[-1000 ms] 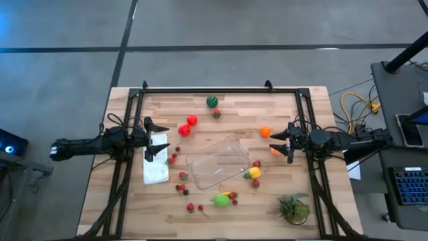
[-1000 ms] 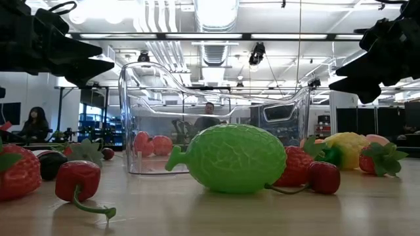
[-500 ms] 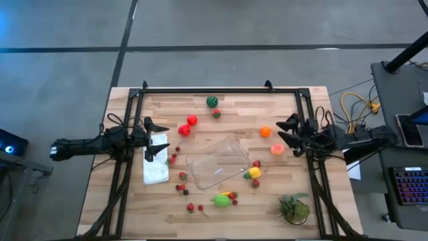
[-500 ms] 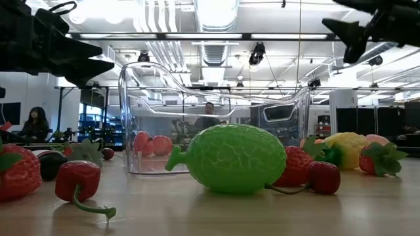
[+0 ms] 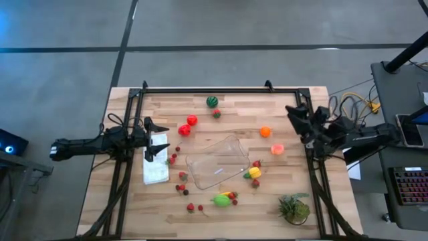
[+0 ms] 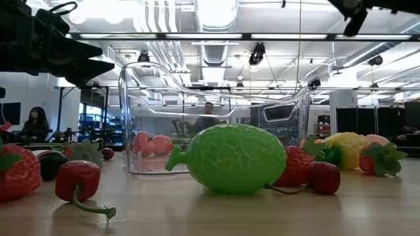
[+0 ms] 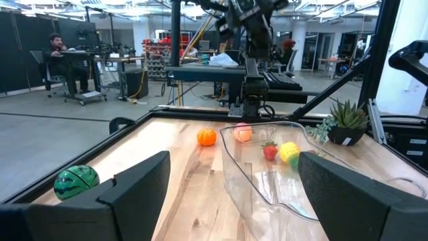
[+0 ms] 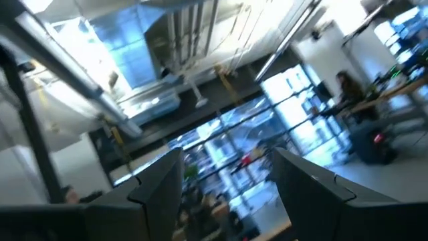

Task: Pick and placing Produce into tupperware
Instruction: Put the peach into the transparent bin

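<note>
The clear tupperware lies mid-table, also showing in the low view and the left wrist view. Produce is scattered around it: a striped melon, red fruits, an orange, a peach-coloured fruit, a yellow one, a lime-green one and small berries. My left gripper hovers open over the table's left side, pointing at the tupperware. My right gripper is open, raised near the right edge and tipped upward; its wrist view shows ceiling, windows and the room beyond.
A white folded cloth lies below my left gripper. A spiky green plant tuft stands at the near right corner. Black frame rails run along the far, left and right edges. People sit in the room beyond.
My right gripper has risen from just above the peach-coloured fruit, drawn back toward the table's right and far edges, and tipped its fingers upward. The fruit has stayed where it lay.
</note>
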Robot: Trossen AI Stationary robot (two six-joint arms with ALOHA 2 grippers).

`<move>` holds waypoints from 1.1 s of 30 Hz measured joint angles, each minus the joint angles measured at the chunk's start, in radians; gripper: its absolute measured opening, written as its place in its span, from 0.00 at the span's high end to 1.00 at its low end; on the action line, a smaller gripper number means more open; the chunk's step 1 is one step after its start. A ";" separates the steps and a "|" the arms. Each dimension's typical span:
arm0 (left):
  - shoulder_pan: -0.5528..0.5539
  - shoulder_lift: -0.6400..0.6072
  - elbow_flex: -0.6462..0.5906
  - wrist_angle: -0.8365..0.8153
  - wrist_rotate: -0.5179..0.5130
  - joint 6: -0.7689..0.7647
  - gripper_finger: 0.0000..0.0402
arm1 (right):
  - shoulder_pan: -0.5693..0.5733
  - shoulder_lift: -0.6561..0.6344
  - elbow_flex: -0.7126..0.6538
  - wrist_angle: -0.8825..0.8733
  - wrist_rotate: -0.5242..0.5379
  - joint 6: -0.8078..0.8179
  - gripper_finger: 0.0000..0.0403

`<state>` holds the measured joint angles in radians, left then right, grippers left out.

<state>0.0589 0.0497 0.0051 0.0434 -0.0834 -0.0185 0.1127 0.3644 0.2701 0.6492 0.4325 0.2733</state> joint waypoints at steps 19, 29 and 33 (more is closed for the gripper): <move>-0.001 0.005 0.000 0.070 -0.057 -0.229 0.22 | 0.000 0.282 0.425 -0.026 0.059 -0.143 0.46; 0.000 0.019 0.000 0.133 -0.406 -0.630 0.22 | -0.007 0.426 0.510 -0.051 0.255 0.075 0.46; 0.000 0.018 0.000 0.144 -0.402 -0.632 0.22 | -0.009 0.460 0.511 -0.061 0.375 0.080 0.46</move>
<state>0.0589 0.0677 0.0051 0.1875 -0.4853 -0.6510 0.1042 0.8247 0.7815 0.5887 0.8078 0.3533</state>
